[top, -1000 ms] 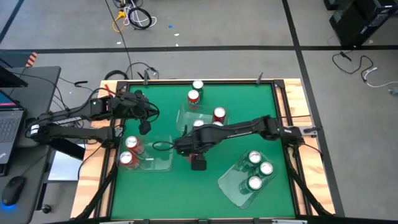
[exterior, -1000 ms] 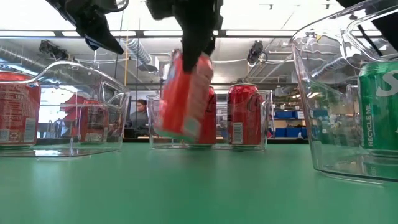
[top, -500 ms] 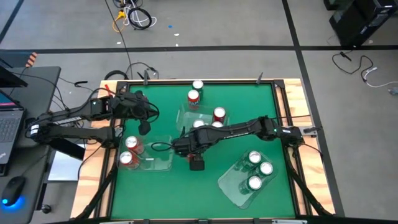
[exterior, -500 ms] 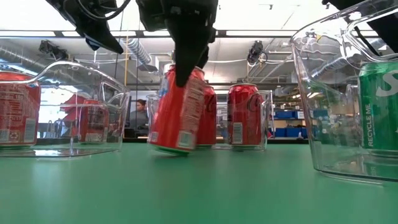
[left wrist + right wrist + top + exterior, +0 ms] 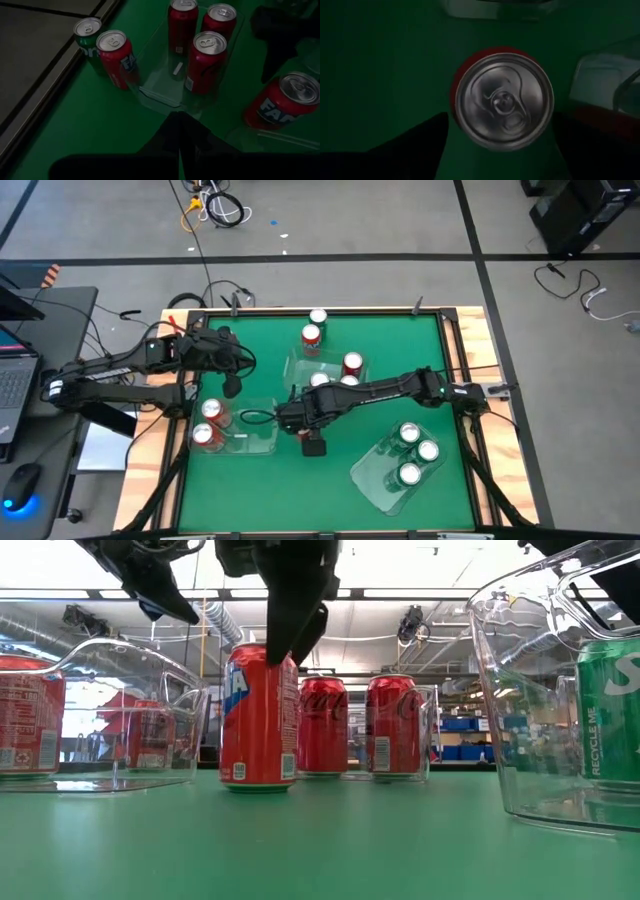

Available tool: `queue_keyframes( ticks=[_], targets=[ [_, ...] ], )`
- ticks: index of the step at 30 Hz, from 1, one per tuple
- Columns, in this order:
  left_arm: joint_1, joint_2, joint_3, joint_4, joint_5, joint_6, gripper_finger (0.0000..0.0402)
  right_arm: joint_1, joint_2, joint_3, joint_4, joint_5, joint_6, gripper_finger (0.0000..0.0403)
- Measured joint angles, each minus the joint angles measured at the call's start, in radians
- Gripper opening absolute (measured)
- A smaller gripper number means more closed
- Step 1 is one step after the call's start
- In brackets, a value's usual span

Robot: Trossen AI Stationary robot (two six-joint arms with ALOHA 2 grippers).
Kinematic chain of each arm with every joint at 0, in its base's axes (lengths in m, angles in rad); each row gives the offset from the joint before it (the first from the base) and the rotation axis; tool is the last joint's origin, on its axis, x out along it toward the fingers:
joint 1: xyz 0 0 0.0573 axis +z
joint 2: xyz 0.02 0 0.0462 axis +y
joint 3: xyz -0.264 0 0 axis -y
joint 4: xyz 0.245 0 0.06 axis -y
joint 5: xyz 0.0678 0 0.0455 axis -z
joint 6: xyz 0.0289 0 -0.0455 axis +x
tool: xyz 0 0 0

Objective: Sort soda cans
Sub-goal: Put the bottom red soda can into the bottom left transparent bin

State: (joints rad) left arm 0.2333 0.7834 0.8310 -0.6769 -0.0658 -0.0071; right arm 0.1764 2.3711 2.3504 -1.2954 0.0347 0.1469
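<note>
**Q:** Where is your right gripper (image 5: 501, 120), and what lies beneath it?

**A:** Near the middle of the green surface (image 5: 260, 490), pointing down. Directly under it one red can (image 5: 258, 715) stands upright on the surface, between the left bin (image 5: 262, 446) and the middle bin (image 5: 298, 365). Your fingers (image 5: 422, 145) are apart, one on each side of the can's silver top. Whether they touch its wall cannot be told.

**Q:** And your left gripper (image 5: 180, 137)?

**A:** It hangs over the surface's left part, near the left bin, with its fingers together and holding nothing.

**Q:** How are the remaining cans distributed?

**A:** Two red cans (image 5: 208, 423) stand in the left bin. The middle bin holds three red cans (image 5: 206, 60), as your left wrist view shows. Just outside it, towards the far edge, a green can (image 5: 86, 35) and a red can (image 5: 115, 57) stand side by side on the bare surface. The right bin (image 5: 366, 476), set at an angle, holds three green cans (image 5: 409, 474).
</note>
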Motion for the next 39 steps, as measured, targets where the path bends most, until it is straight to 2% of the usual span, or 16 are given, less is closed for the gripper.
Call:
queue_keyframes(
  ticks=[5,9,13,16,21,23,24,29,34,39],
  targets=[
    [0.000,0.000,0.000,0.017,0.000,0.000,0.0002,0.015,-0.041,0.004,-0.043,0.020,0.007,0.0325],
    [0.000,0.000,0.000,0.037,0.000,0.000,0.0002,0.034,-0.104,0.005,-0.124,0.144,0.050,0.0299],
    [0.000,0.001,0.000,0.038,0.000,-0.003,0.0002,0.052,-0.157,0.005,-0.183,0.298,0.068,0.0252],
    [0.000,0.002,0.000,0.038,0.019,-0.021,0.0002,0.052,-0.174,-0.050,-0.143,0.335,0.064,0.0199],
    [-0.008,0.006,0.000,0.023,0.055,-0.022,0.0002,0.038,-0.198,-0.265,0.047,0.340,0.019,0.0075],
    [-0.016,0.018,0.018,-0.009,0.055,-0.017,0.0002,0.036,-0.233,-0.342,0.105,0.369,0.015,0.0025],
    [-0.022,0.029,0.033,-0.022,0.053,-0.008,0.0002,0.038,-0.257,-0.375,0.119,0.395,0.019,0.0013],
    [-0.060,0.115,0.121,-0.071,0.036,0.002,0.0002,0.055,-0.437,-0.585,0.322,0.499,0.058,0.0015],
    [-0.111,0.260,0.238,-0.168,0.035,0.004,0.0002,0.074,-0.656,-0.927,0.725,0.538,0.009,0.0003],
    [-0.180,0.433,0.407,-0.307,0.035,-0.002,0.0002,0.079,-0.804,-1.232,1.110,0.554,-0.040,0.0001]
  ],
)
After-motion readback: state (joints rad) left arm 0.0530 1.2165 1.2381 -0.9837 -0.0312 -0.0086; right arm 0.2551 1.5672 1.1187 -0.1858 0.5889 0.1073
